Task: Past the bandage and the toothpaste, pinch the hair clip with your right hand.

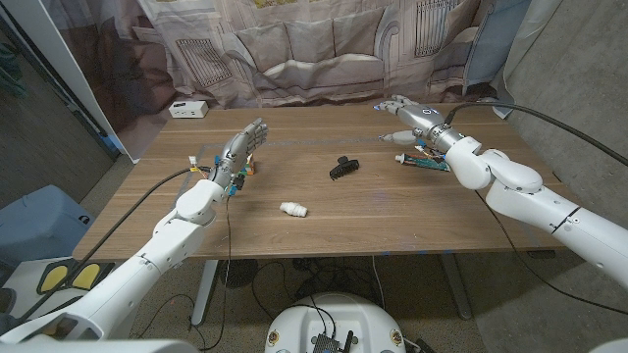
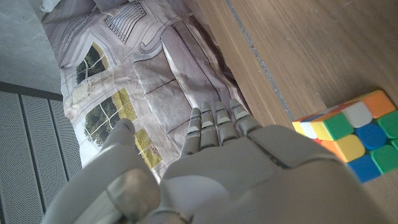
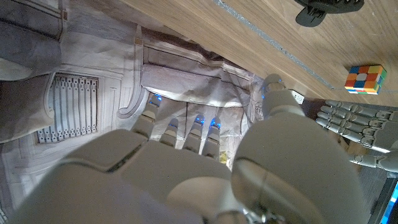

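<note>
A black hair clip [image 1: 342, 167] lies near the middle of the table; it also shows as the black hair clip [image 3: 328, 7] in the right wrist view. A white bandage roll [image 1: 293, 209] lies nearer the front edge. The toothpaste tube [image 1: 428, 162] lies at the right, just under my right hand [image 1: 410, 120], which hovers with fingers spread and nothing in it, well to the right of the clip. My left hand [image 1: 243, 151] stands with fingers extended at the left, holding nothing, beside a colourful cube [image 2: 352, 133].
A white power strip [image 1: 187, 109] sits at the table's far left corner. A printed cloth backdrop [image 1: 324, 49] hangs behind the table. The colourful cube [image 1: 238, 179] lies by my left wrist. Bare wood lies between the clip and my right hand.
</note>
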